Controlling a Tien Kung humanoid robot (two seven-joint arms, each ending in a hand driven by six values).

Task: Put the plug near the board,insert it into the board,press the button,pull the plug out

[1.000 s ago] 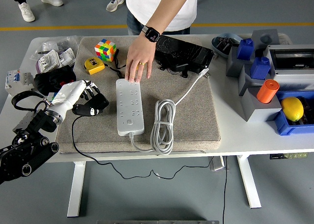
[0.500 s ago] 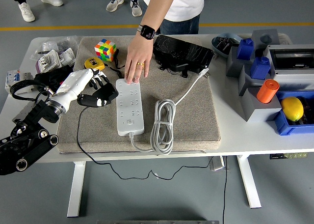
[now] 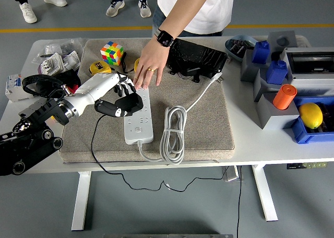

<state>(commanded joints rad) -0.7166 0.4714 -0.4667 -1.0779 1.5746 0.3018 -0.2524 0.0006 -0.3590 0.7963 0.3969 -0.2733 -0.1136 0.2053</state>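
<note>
So far, left of centre, the left robot hand (image 3: 124, 98) clamps the black plug (image 3: 127, 104) over the white power strip board (image 3: 138, 114); insertion, button press and pull-out remain.

The robot's left arm (image 3: 31, 136) is reaching in from the lower left, its black segments giving way to a white forearm (image 3: 94, 89) that is angling up and to the right. The left hand (image 3: 121, 97) is curling its fingers (image 3: 125, 83) around a black plug (image 3: 122, 106), palm facing down. A person at the far side is leaning in, arm stretching down and left, and the person's hand (image 3: 150, 69) is pressing flat with fingers spread, a watch (image 3: 165, 38) sitting on the wrist.
</note>
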